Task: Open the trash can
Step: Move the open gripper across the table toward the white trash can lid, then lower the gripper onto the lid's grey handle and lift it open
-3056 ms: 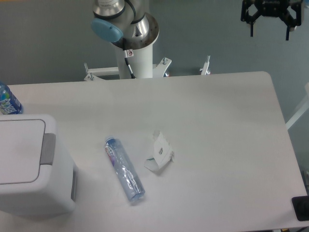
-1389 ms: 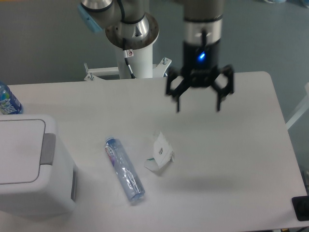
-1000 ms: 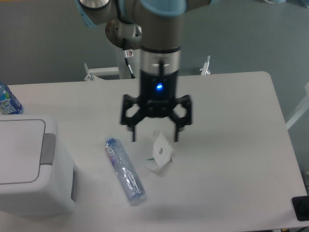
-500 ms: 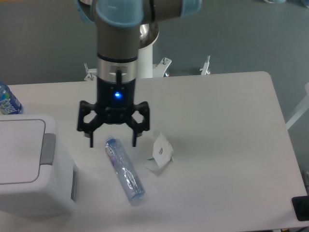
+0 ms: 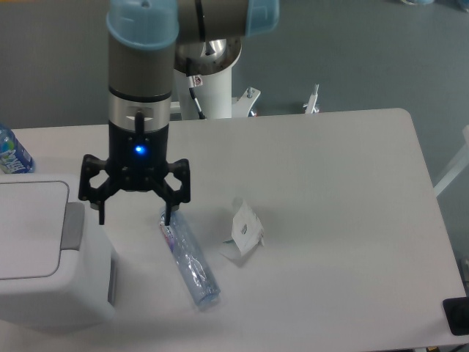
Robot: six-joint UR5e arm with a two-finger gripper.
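At left, boxy white trash can (image 5: 44, 253), lid flat, grey tab (image 5: 70, 227), tool (image 5: 135, 215) spread beside it

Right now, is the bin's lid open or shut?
Shut: the bin has its flat lid lying level, grey tab untouched; the open gripper hovers beside it.

My target, the bin (image 5: 40, 253): white, boxy, lid flat and shut, grey tab facing right, at the table's left edge.
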